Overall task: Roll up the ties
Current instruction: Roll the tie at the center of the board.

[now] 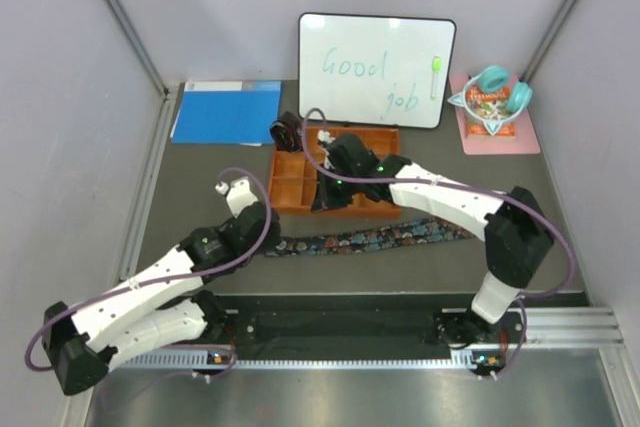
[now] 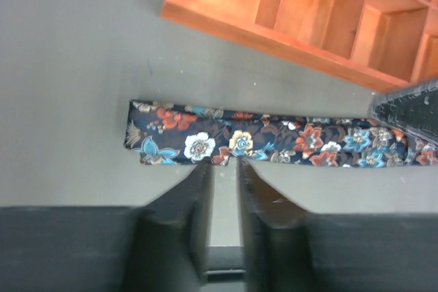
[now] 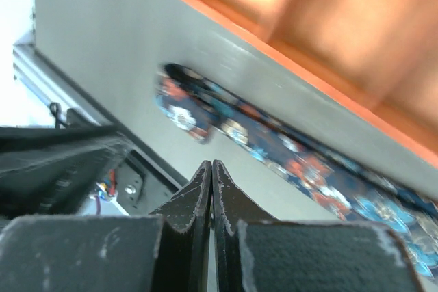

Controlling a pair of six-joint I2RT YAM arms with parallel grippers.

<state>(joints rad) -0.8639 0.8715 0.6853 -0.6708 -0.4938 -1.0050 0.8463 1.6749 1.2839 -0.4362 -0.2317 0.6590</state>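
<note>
Top external: from above and behind the arm bases, you looked down over the whole worktop (image 1: 200, 187).
Wrists: you looked from close at the floral tie (image 2: 274, 143).
Shared: all three views caught that tie and the orange tray (image 3: 308, 59).

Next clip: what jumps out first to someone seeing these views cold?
The long navy fabric tie with a bright floral print lies unrolled across the grey mat, just in front of the orange compartment tray. At the back stands a white board reading "Good job". The left hand is poised near the tie's end, jaws slightly apart.
</note>
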